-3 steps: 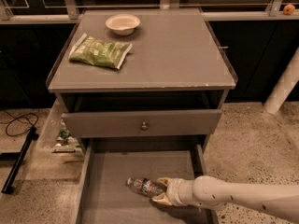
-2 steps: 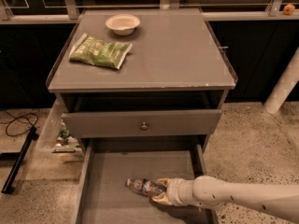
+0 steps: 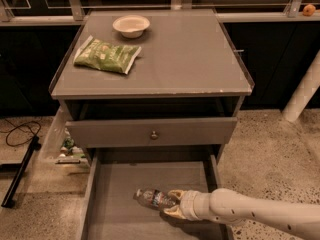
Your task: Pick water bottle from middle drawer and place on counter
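The water bottle (image 3: 152, 198) lies on its side on the floor of the open middle drawer (image 3: 120, 184), white cap pointing left. My gripper (image 3: 171, 204) reaches in from the lower right on a pale arm. Its yellowish fingertips (image 3: 172, 213) sit on either side of the bottle's base end and are closed on it. The bottle rests at or just above the drawer floor. The counter (image 3: 185, 59) is the grey cabinet top above, with a chipped pale front edge.
A green bag (image 3: 107, 55) and a white bowl (image 3: 131, 25) sit on the counter's back left. The upper drawer front with a round knob (image 3: 154, 134) sticks out slightly above the open drawer. Cables and clutter (image 3: 67, 149) lie on the floor at left; a white post (image 3: 302, 96) stands at right.
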Controlling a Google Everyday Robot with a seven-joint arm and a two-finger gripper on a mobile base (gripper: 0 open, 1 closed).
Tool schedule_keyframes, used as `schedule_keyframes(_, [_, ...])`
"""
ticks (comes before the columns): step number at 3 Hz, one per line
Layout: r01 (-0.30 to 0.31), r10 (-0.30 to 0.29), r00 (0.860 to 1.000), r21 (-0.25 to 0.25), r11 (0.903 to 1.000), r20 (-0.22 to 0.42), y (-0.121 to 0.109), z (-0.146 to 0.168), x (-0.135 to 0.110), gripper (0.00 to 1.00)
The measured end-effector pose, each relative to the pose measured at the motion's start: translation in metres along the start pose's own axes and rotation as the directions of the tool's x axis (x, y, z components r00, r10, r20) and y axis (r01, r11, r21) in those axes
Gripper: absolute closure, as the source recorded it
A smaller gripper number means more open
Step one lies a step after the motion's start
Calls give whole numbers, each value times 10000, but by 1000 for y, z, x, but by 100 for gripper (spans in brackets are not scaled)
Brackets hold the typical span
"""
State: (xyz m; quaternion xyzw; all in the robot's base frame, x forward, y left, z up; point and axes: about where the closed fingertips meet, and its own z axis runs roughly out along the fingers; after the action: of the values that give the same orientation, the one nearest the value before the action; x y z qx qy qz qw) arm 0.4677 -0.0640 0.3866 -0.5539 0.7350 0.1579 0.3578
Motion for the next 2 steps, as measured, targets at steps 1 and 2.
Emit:
schedule_keyframes(1, [181, -200, 9980, 332, 9993, 594, -12, -30, -19, 100])
schedule_keyframes(2, [316, -401, 9951, 930, 9952, 905, -25, -71, -34, 100])
